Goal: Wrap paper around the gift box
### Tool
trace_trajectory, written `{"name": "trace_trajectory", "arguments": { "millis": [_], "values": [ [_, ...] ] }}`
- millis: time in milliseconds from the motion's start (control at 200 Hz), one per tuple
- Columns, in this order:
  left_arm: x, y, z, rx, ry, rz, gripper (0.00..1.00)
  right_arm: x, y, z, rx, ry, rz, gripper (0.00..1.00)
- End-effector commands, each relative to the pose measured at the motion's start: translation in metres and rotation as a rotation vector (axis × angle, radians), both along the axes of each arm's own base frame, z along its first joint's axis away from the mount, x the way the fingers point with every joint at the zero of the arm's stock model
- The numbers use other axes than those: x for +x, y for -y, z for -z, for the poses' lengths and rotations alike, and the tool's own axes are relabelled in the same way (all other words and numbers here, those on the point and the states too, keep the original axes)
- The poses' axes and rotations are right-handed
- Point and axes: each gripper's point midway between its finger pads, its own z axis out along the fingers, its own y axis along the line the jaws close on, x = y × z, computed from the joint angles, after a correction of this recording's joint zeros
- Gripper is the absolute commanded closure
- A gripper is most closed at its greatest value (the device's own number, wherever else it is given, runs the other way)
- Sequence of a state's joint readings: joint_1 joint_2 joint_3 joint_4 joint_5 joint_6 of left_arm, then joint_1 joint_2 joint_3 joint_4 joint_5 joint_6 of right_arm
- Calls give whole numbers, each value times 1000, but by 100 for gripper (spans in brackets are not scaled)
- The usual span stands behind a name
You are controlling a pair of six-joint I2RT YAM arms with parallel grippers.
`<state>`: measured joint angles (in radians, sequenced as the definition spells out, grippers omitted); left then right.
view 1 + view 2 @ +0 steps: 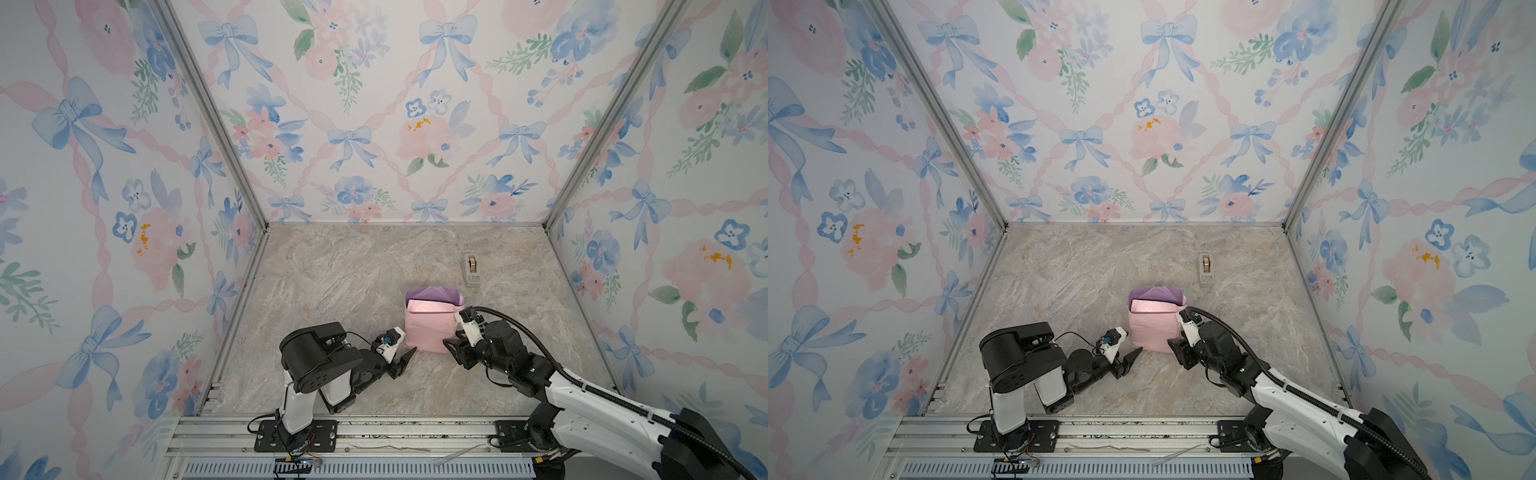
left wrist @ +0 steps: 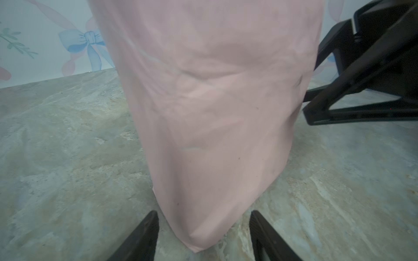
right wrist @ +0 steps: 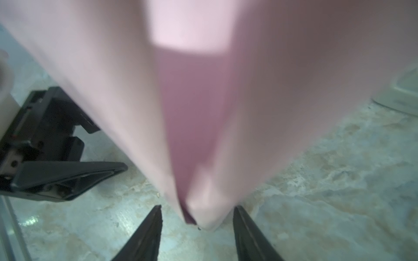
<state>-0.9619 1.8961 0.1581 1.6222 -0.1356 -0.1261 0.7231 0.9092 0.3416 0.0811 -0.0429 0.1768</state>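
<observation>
Left wrist view first: the left gripper has its jaws parted, one on either side of a bottom corner of the pink paper. There's a gap on both sides and it grips nothing. Right wrist view, same story: the right gripper is spread around another bottom corner, a darker mauve strip shows in the seam, and nothing is pinched. The gift box is out of sight; I judge it sits inside that upright paper bundle, just right of centre on the marble tabletop. In both top views the grippers flank the bundle at about 7 and 4 o'clock.

Danger now: nothing holds the wrap, so the folds could spring loose, and the lilac flap at 12 o'clock gapes untaped. A snatch at either corner could crumple the thin sheet or skid the bundle. The fingers are close together too, so a clash is possible. The tape dispenser waits at 1 o'clock, near but apart. Open marble runs from 9 to 12 o'clock; the rail bounds 6.
</observation>
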Motion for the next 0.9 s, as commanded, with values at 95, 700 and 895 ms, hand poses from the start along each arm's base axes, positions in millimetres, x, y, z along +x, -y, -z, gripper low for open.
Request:
{"name": "trace_trajectory", "arguments": {
  "millis": [95,700,895],
  "values": [
    [4,-4,-38,-127,17,-54,22,5,0,-25,59,37,28,30],
    [54,15,-76,-178,-155,-100,16,42,-2,-65,241,19,87,27],
    [63,23,-80,-188,-183,-91,17,54,-1,-57,238,-27,146,27]
  ]
}}
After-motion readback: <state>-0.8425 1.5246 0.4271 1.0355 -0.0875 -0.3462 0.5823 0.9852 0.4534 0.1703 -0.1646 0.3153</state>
